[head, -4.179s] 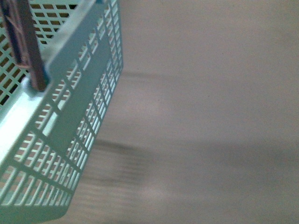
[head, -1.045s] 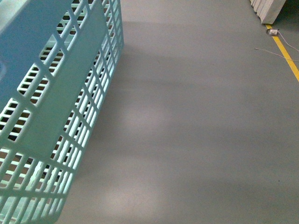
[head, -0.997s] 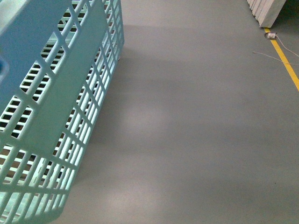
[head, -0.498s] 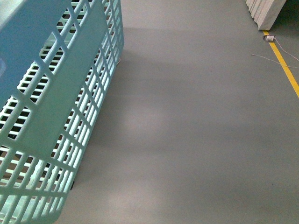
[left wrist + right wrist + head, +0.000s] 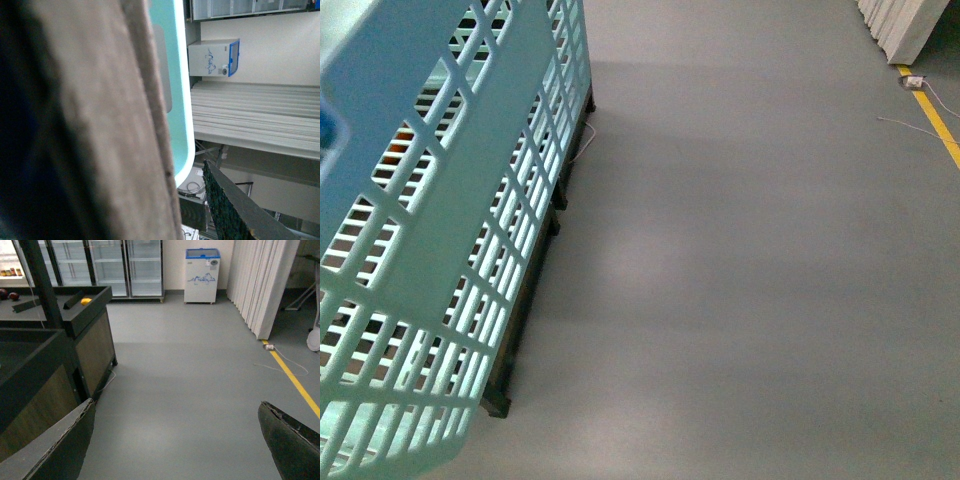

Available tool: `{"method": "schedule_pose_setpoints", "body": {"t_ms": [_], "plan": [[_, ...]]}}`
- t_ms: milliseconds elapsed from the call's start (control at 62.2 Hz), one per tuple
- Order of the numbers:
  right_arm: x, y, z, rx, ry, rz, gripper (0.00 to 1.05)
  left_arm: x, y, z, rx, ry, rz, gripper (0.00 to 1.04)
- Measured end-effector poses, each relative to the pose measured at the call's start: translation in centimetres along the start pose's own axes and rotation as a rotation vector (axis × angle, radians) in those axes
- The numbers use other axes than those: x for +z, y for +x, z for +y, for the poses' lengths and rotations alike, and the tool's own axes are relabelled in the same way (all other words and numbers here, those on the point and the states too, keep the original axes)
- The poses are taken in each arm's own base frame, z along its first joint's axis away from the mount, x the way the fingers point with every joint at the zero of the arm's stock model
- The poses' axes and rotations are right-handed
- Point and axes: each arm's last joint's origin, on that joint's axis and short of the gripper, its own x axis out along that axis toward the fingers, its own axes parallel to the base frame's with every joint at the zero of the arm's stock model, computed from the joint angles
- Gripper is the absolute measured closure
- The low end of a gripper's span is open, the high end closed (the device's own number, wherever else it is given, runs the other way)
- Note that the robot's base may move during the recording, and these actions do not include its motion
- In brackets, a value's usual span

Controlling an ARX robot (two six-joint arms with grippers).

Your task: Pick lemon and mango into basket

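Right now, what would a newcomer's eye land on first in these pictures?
The pale turquoise basket, whose lattice wall fills the left of the front view. Right of it stretches grey floor; in the right wrist view a dark display stand carries one yellow fruit.

No writing or number here is legible.

The right fingers (image 5: 55,452) are two broad, dark grey slabs with slanted tops, thin pale edges and rough, worn rims. Only one left finger (image 5: 235,205) shows: black, coarse and speckled, also with a pale edge.
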Motion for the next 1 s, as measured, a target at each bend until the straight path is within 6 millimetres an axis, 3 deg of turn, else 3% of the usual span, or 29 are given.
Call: {"method": "schedule_pose_setpoints", "body": {"t_ms": [997], "plan": [[0.0,0.0,0.01,0.003,0.0,0.0,0.09,0.01,0.03,0.02,0.002,0.002,0.001,0.78]]}}
